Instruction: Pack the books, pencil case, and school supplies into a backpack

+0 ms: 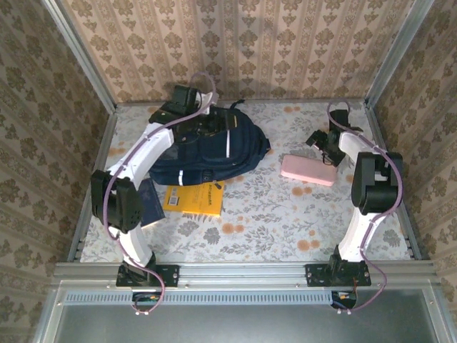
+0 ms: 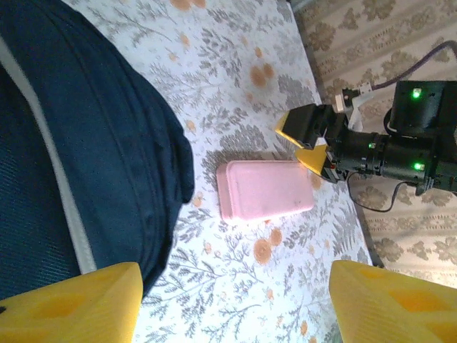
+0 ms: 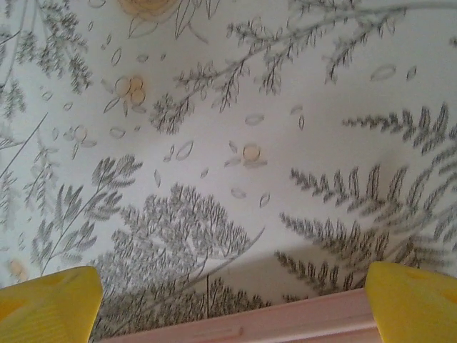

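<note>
The navy backpack lies at the back left of the table, and it shows in the left wrist view as dark fabric with a white stripe. My left gripper hovers over its top, open, with nothing between the yellow fingertips. A pink oblong box, one of the school supplies, lies flat to the backpack's right. My right gripper stands open at the box's far right end, and the box's edge runs between its fingertips. A yellow book and a navy book lie in front of the backpack. The pencil case is the pink oblong box.
A floral cloth covers the table. Patterned walls close in the back and both sides, with metal rails along the edges. My left arm arches over the navy book.
</note>
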`<state>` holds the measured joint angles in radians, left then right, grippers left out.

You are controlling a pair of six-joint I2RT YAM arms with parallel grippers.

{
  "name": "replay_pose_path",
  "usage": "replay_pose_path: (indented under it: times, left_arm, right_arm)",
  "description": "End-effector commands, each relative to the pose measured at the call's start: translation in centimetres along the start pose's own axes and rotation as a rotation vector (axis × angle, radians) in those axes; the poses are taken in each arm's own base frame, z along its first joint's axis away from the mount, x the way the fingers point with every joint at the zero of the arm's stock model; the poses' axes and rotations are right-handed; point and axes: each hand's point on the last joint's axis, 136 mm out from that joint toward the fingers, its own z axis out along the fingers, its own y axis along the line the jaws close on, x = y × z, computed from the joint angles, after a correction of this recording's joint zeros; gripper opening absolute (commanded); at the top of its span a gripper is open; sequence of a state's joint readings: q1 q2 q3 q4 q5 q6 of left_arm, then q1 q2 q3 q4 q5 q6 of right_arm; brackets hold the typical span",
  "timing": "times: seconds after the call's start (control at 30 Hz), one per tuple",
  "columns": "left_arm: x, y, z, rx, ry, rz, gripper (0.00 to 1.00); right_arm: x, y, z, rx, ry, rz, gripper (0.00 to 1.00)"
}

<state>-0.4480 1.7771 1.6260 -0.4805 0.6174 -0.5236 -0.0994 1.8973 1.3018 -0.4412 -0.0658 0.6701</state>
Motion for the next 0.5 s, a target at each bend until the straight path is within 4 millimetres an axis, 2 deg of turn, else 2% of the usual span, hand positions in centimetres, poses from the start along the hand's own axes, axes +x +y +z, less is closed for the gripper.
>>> replay_pose_path:
  times: [0.0, 0.27, 0.47]
  left_arm:
    - [0.8, -0.3, -0.4, 0.016, 0.009, 0.003, 0.70]
    - [2.3, -0.3, -1.3, 0.011, 0.019, 0.014, 0.70]
    - [2.5, -0.8, -2.1, 0.011, 0.021, 0.018, 0.70]
  right_arm:
    - [4.8, -0.4, 0.3, -0.074, 0.140, 0.099, 0.96]
    - [12.5, -1.7, -1.7, -0.132, 0.194, 0.075, 0.96]
    - [18.4, -2.0, -3.5, -0.122, 0.234, -0.076, 0.96]
